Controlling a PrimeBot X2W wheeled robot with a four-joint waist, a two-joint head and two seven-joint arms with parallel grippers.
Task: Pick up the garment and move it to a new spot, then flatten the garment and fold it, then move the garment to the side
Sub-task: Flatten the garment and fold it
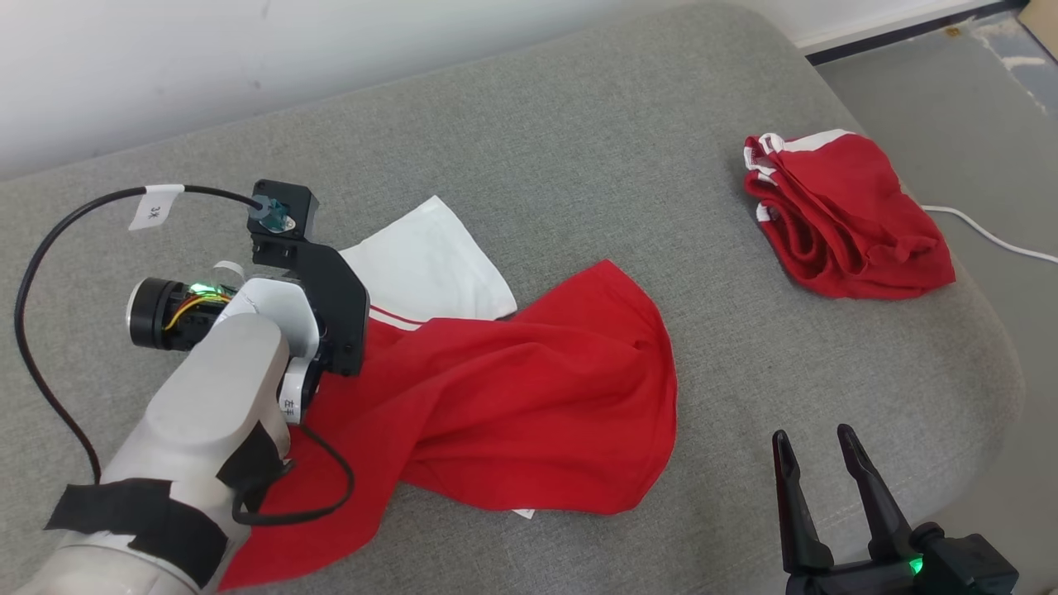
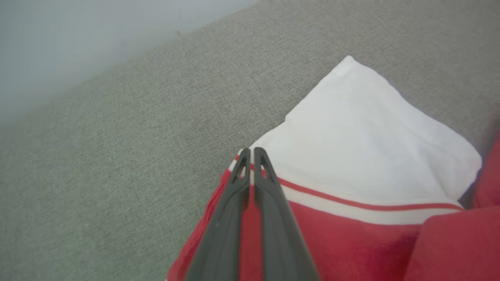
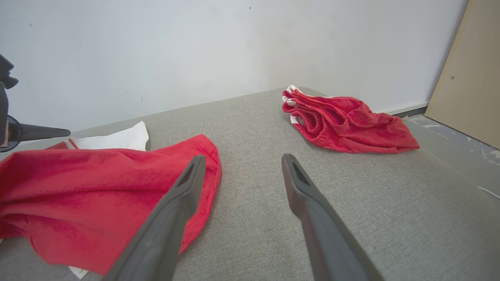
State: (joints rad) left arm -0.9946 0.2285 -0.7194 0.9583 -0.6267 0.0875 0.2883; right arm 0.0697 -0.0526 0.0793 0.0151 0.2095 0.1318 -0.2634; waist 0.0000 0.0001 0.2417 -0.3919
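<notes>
The garment [image 1: 512, 388], a red shirt with a white sleeve [image 1: 430, 264] and a thin red-and-white stripe at the seam, lies rumpled and loosely twisted on the left half of a grey cushion [image 1: 579, 124]. The sleeve is spread flat toward the wall, and the red body trails toward the near edge.

The left gripper [image 2: 252, 153] comes down on the shirt's left edge. Its fingers are pressed together with their tips right at the striped seam, pinching the cloth there. The pale left forearm covers the shirt's near-left part in the head view, and a black cable [image 1: 33, 273] loops from the wrist over the cushion.

The right gripper [image 1: 812, 431] hangs over bare cushion near the front right, just beside the shirt's red hem. Its fingers are spread wide apart and hold nothing.

Well apart, at the far right of the cushion, sits a second red garment [image 1: 843, 219] with white trim, bunched in a heap. Past it a white cord [image 1: 992, 235] runs across the floor.
</notes>
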